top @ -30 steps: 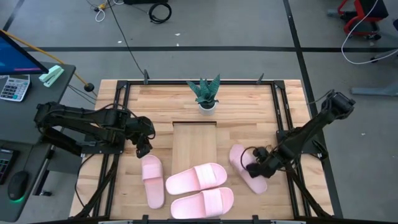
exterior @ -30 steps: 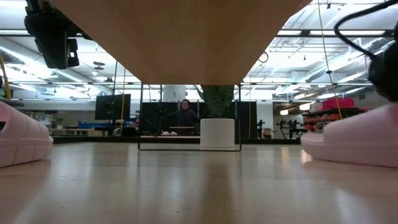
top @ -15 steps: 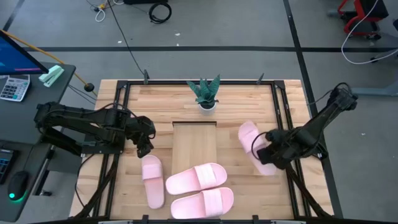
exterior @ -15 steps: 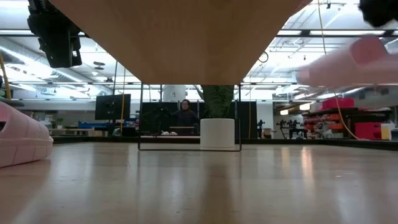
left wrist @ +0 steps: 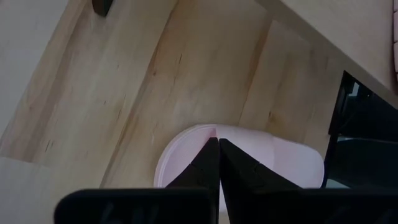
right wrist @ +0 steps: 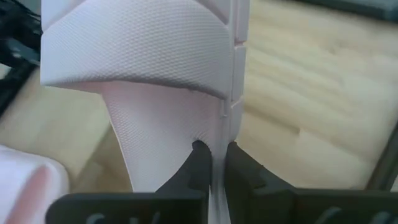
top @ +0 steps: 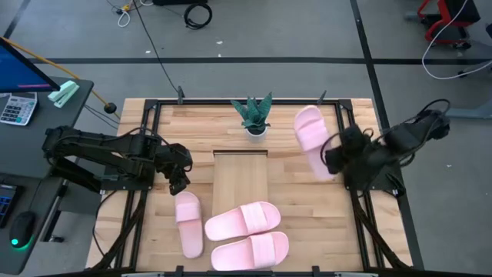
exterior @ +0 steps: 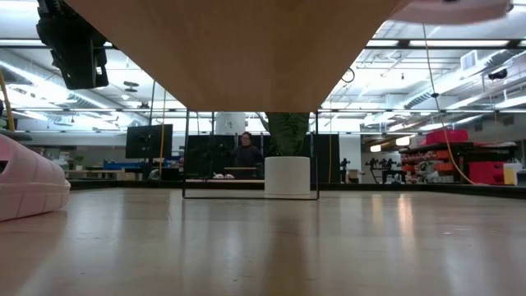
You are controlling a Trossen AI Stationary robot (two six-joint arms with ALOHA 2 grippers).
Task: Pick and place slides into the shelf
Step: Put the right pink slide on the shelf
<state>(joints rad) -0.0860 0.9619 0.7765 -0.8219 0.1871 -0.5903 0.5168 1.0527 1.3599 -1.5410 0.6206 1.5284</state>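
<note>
Four pale pink slides. One slide point(top: 311, 141) is in the air over the table's right far part, held by my right gripper point(top: 330, 159), which is shut on it; its sole point(exterior: 448, 9) shows high in the low view. Another slide point(top: 188, 223) lies sole-down on the table left of the shelf, and two more slides point(top: 242, 219) point(top: 250, 250) lie side by side at the near edge. The pale wood shelf point(top: 240, 183) stands mid-table. My left gripper point(top: 178, 185) point(left wrist: 217, 146) hovers shut above the left slide point(left wrist: 249, 163), touching nothing. My right gripper pinches the slide's side rim point(right wrist: 219, 127) between its two fingers point(right wrist: 199, 160), behind the wide strap point(right wrist: 140, 46), one finger on the footbed side and one outside. The slide is lifted clear of the table and reaches out beyond the fingers.
A potted green plant point(top: 254, 115) stands at the far edge behind the shelf. Black frame rails point(top: 146, 138) run along the table's sides. A person point(exterior: 244, 150) sits far behind the table. A desk with calculator point(top: 15, 108) is left of the table.
My right gripper has risen and travelled from the table's right near part toward the far edge, carrying the slide. The slide, which lay on the table a second ago, is now lifted clear and high. The other slides stayed put.
</note>
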